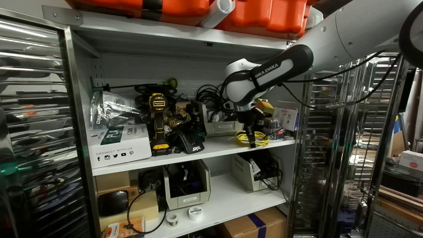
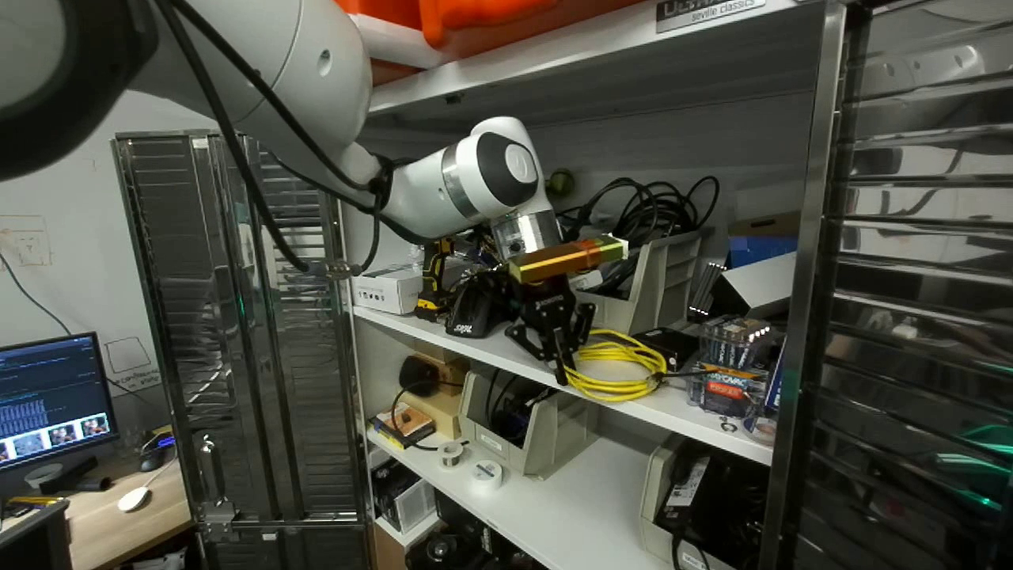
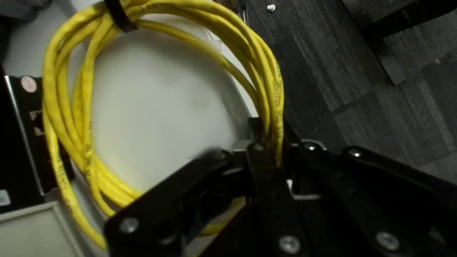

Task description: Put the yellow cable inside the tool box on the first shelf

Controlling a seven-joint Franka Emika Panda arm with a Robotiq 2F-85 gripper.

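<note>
The yellow cable is a coil on the white upper shelf board, close to its front edge. It also shows in an exterior view and, large, in the wrist view, with a black tie around it. My gripper points down at the coil's front side. In the wrist view its fingers are shut around several yellow strands. A pale grey open box, likely the tool box, stands behind the coil on the same shelf and holds black cables. It also shows in an exterior view.
A yellow-black drill and a white carton stand on the same shelf. Battery packs lie beside the coil. Grey bins stand on the lower shelf. Metal cabinet doors flank the opening. The orange cases lie above.
</note>
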